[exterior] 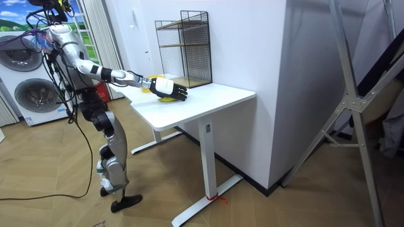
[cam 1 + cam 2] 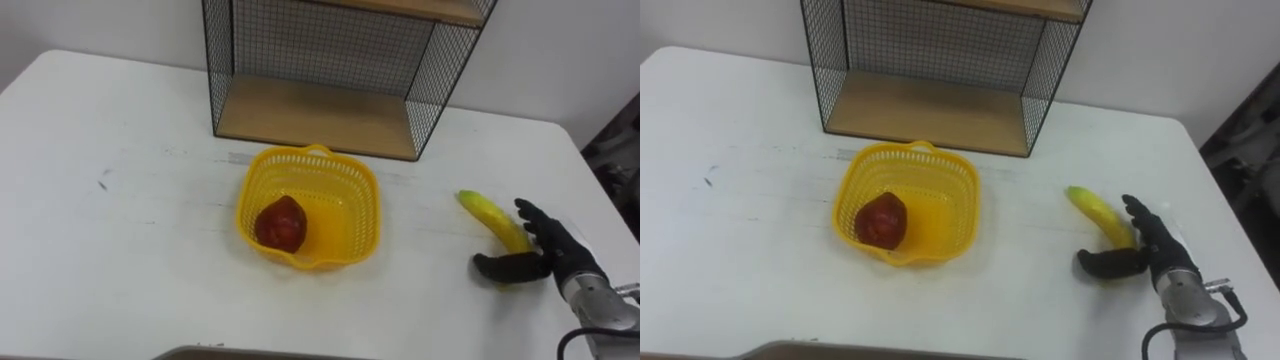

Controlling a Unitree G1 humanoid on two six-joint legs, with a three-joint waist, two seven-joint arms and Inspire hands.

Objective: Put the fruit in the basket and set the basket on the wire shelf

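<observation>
Your right hand [image 2: 545, 250] has its open fingers and thumb round the near end of the curved yellow banana [image 2: 488, 215]. It lies on the white table [image 2: 120, 250], right of the yellow plastic basket [image 2: 368, 205] holding a round red fruit [image 2: 281, 223]. You're at the grasp. Next, lift it leftward into the basket; the black wire shelf [image 2: 320, 40] comes afterwards.

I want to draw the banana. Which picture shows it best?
The left eye view: the banana lies on the table, its far end clear, its near end between the open fingers and thumb of the right hand. The right eye view shows nearly the same. In the room view it is a small yellow bit by the hand.
</observation>
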